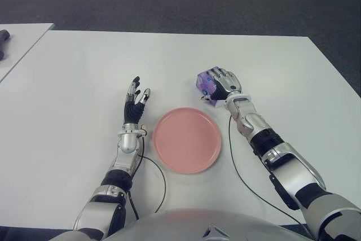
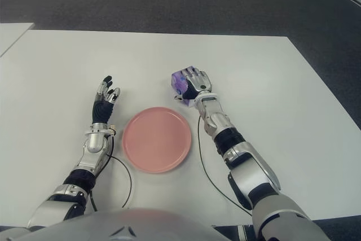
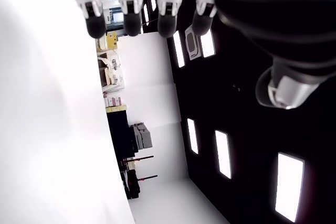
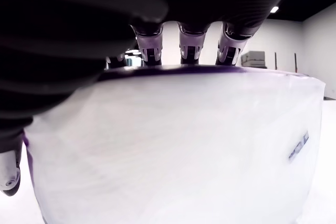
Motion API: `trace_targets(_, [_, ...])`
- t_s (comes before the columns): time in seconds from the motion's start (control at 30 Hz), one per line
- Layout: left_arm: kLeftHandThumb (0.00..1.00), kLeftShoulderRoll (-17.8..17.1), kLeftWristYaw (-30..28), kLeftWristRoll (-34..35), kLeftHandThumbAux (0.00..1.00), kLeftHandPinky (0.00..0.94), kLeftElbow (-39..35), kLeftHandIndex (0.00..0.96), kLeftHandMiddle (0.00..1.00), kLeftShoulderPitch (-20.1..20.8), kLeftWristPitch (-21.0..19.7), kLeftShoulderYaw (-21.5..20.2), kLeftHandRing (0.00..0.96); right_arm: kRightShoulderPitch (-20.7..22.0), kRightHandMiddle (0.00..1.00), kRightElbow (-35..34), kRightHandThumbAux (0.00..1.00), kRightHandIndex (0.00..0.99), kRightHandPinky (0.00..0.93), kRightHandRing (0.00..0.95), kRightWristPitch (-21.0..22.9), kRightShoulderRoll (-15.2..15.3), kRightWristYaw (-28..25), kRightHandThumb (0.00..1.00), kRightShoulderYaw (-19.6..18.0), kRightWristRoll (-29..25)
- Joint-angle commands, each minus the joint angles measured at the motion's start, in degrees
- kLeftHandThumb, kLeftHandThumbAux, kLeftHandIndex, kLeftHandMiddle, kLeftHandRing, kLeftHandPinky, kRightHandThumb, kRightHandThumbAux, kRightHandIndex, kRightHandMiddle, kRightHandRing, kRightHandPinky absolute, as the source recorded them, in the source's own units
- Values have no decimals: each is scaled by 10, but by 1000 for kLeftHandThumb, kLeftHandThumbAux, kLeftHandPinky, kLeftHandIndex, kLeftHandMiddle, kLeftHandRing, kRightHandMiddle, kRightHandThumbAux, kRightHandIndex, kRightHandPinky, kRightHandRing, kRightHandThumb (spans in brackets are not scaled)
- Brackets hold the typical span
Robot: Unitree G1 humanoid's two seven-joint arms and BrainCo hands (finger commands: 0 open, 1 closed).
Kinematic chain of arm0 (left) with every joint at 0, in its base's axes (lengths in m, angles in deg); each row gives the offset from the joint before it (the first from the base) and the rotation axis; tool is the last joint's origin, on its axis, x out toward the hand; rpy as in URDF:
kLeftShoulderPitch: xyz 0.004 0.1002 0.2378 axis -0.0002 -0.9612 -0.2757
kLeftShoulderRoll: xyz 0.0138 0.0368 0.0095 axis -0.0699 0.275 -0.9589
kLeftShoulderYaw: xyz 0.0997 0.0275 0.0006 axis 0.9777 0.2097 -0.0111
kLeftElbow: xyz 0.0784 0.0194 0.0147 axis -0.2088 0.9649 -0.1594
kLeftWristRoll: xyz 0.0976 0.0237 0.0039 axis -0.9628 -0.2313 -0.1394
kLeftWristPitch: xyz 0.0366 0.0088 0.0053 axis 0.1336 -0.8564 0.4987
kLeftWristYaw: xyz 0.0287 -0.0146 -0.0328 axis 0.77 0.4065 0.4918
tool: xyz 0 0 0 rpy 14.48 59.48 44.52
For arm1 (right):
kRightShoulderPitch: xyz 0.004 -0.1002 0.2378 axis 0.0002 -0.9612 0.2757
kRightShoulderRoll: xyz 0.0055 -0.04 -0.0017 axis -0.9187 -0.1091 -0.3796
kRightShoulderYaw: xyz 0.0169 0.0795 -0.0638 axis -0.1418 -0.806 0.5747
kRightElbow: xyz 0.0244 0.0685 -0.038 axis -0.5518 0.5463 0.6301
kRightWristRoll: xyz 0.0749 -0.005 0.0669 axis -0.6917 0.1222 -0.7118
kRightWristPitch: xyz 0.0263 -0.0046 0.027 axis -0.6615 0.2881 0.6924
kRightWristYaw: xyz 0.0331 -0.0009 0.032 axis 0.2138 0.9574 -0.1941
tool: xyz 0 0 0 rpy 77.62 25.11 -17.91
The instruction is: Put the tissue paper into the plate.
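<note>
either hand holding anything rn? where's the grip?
The right hand holds the tissue pack, fingers curled over its top edge, just beyond the plate. The left hand is open and empty.

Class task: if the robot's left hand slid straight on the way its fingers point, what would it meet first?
Probably nothing: the left hand, fingers open, points away across bare table. The pink plate lies beside it, off that line.

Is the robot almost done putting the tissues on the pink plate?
Not yet. The right robot hand has wrapped its fingers around the purple tissue pack, beyond the plate's far right edge. The pink plate holds nothing. Left to do: carry the pack over and release it. The left robot hand shows open, left of the plate.
</note>
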Motion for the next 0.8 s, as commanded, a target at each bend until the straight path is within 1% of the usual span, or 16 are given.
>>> trace_targets(0.03, [0, 3, -7, -3, 400, 0, 16, 0, 0, -31, -4, 4, 0, -3, 6, 16, 488, 0, 0, 0, -4, -2, -4, 68, 2, -11])
trace_targets(0.27, [0, -1, -6, -8, 408, 0, 10, 0, 0, -34, -12, 5, 0, -3, 11, 27, 480, 0, 0, 0, -13, -2, 8, 59, 1, -16])
trace_targets(0.53, [0, -2, -6, -9, 413, 0, 4, 0, 0, -37, -16, 6, 0, -4, 14, 32, 482, 0, 0, 0, -12, -2, 16, 52, 4, -16])
trace_targets(0.8, [0, -4, -9, -8, 420, 0, 6, 0, 0, -37, -11, 7, 0, -6, 12, 35, 477, 0, 0, 0, -12, -2, 18, 48, 6, -16])
